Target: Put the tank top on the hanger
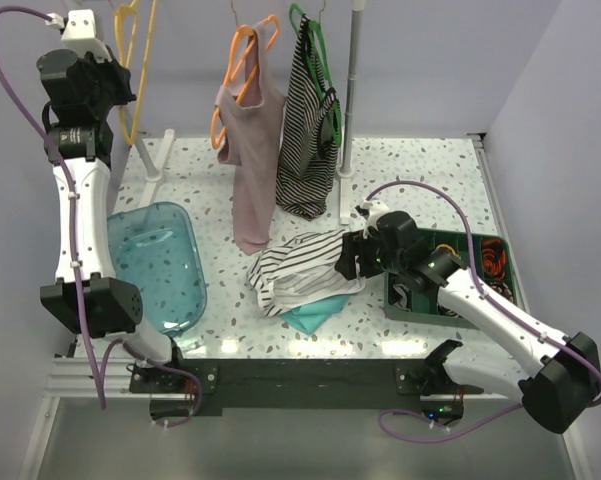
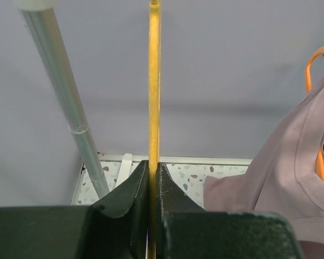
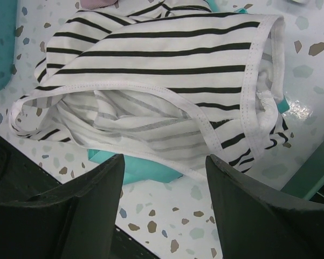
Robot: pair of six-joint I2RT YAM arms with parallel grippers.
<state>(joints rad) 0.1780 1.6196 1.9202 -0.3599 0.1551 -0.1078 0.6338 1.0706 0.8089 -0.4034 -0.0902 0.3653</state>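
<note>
Your left arm reaches up at the far left. Its left end effector (image 2: 154,174) is clenched on a thin bar of the yellow hanger (image 2: 154,81), which runs straight up between the 2 fingers. The hanger is bare, with no garment on it.

The tank top (image 1: 295,265), white with thin black stripes, lies crumpled in a loose heap near the middle of the speckled surface (image 1: 410,170), on top of a teal cloth (image 1: 310,318). Your right end effector (image 3: 164,159) hovers just above its right side, jaws spread and grasping nothing.

The fabric looks light, soft and floppy, so expect it to sag and drape when lifted, and layers may bunch together. The right wrist view shows a stitched white hem curving around an opening. That edge, or a shoulder strap, is probably the firmest place to pinch. Take care to catch only 1 layer and not the teal cloth beneath.

Farther back, a pink top (image 1: 250,150) hangs on an orange hanger (image 1: 242,60), and a densely striped top (image 1: 310,150) hangs on a green hanger (image 1: 315,50). A clear blue tub (image 1: 185,225) sits at the left.
</note>
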